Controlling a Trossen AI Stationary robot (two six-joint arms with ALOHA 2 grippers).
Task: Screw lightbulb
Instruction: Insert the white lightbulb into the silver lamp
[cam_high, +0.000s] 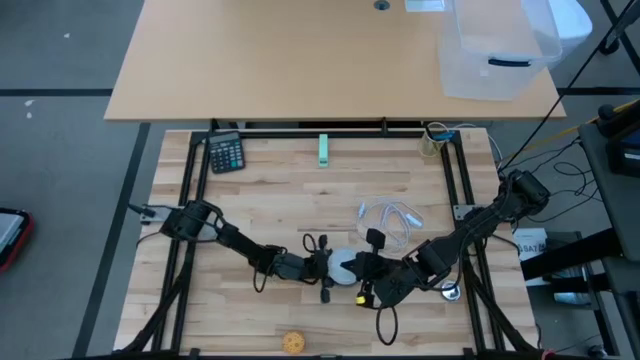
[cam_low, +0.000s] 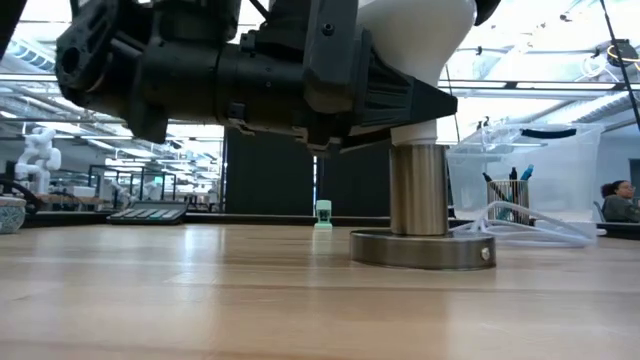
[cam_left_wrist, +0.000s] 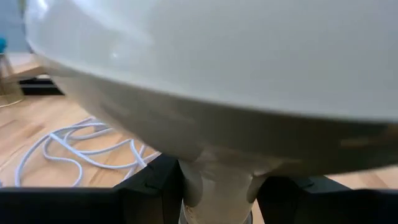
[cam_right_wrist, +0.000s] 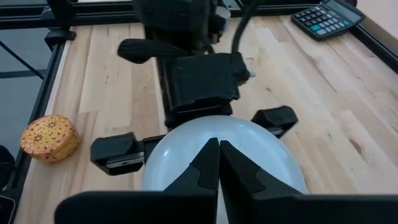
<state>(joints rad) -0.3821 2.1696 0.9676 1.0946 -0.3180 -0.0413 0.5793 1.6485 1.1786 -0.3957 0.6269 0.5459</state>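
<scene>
Small white lightbulb with a round frosted globe (cam_high: 343, 266) stands upright at the near centre of the pale wooden table (cam_high: 280, 190), long axis vertical, globe up and narrow screw base down; the base sits in a brushed-metal cylindrical socket on a round grey disc foot (cam_low: 418, 245). Left gripper (cam_high: 325, 268) reaches in from the left, its dark fingers (cam_right_wrist: 113, 152) spread on either side of the narrow neck below the globe and gripping it. Right gripper (cam_high: 368, 272) meets the bulb from the right; its fingertips (cam_right_wrist: 214, 163) lie pressed together against the globe, holding nothing between them. Coiled white cable (cam_high: 392, 216) lies just beyond the bulb; a black calculator (cam_high: 226, 152) and a small green block (cam_high: 323, 149) rest at the far edge; a yellowish patterned short cylinder (cam_high: 292, 342) sits at the near edge.
</scene>
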